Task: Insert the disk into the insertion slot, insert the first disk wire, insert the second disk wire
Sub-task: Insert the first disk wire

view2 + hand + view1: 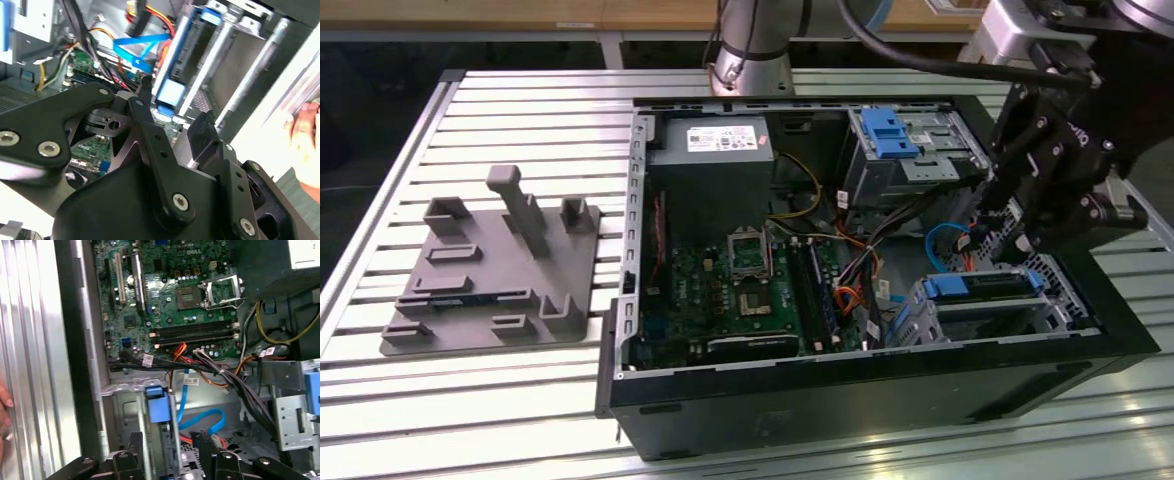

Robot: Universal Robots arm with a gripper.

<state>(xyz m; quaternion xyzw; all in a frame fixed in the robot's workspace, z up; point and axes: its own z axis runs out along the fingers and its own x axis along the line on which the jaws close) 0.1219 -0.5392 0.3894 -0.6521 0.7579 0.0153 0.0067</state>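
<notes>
1. The end effector [1003, 240] hangs over the open PC case [854, 385], at the exterior view's right. Its fingers [145, 95] are spread apart with nothing between them.
2. The disk [981, 286] is sitting in the insertion slot [1051, 305], blue caddy edge showing, right below the end effector.
3. A blue cable [200, 420] loops just beside the slot. Can't tell where its ends go.
4. A grey fixture [494, 280] sits on the worktop [520, 400], well apart from the case.
5. A hand [305, 130] rests at the worktop's outer edge.

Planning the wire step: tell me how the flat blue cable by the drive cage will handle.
The flat blue cable curves in a loose loop, so probably flexible yet springy. Thin and ribbon-like, likely light; it may twist when gripped.
</notes>
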